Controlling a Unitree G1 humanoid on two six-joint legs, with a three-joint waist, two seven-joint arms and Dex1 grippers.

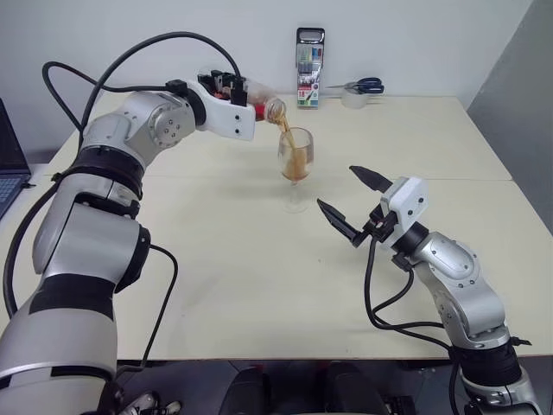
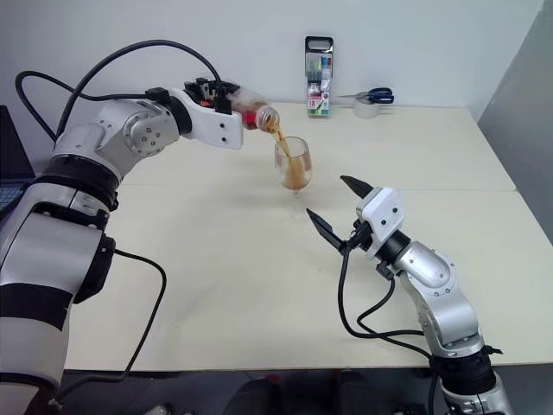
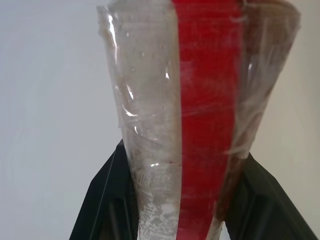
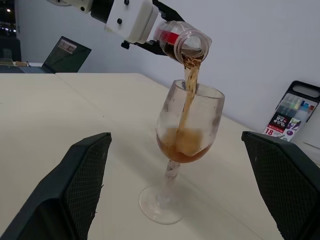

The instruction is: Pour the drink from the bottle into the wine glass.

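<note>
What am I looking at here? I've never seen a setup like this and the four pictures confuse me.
It is a two-armed robot at a pale table. Two pictures come from cameras in its head, two from cameras on its wrists. The left gripper is shut on a small clear bottle, tipped so that brown drink streams into a wine glass standing upright on the table. The right gripper hangs open near the glass, holding nothing. At the table's far edge are a marker pack, scissors and a tape roll.

"18" on marker pack (image 4: pixel 289 117)
</note>
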